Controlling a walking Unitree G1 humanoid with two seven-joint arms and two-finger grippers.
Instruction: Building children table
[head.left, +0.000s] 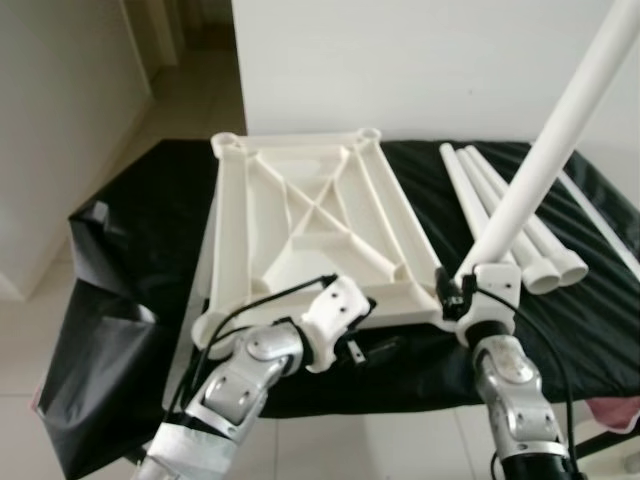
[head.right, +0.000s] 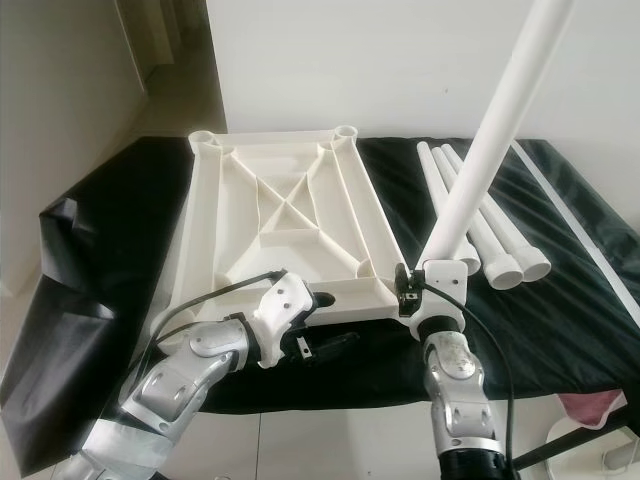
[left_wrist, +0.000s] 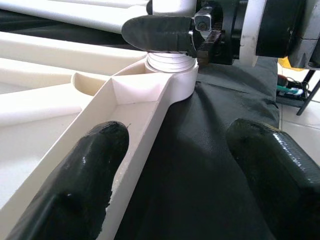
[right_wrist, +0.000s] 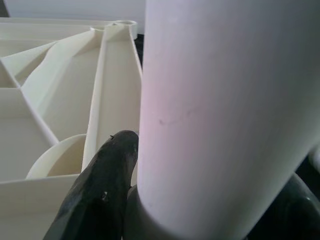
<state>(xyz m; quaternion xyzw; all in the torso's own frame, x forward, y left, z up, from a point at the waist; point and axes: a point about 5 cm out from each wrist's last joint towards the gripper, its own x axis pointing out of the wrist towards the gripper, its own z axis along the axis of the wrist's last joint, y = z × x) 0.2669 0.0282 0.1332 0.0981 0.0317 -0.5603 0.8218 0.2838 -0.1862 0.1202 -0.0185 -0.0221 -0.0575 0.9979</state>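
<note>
I see one white tabletop (head.left: 300, 220) upside down on the black table (head.left: 590, 300), three legs (head.left: 505, 215) lying beside it. My right end effector (head.left: 468, 285) squeezes a fourth leg (head.left: 545, 150) at its near right corner. My left end effector (head.left: 365, 345) sits open by its near edge.

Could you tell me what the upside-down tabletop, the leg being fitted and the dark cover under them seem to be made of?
Tabletop: apparently moulded cream plastic, matte, with ribs and corner sockets cast in one piece.
Leg: smooth white tube, probably plastic, with a faint sheen.
Cover: thin black sheet with shiny creases, likely plastic film or coated cloth.
</note>
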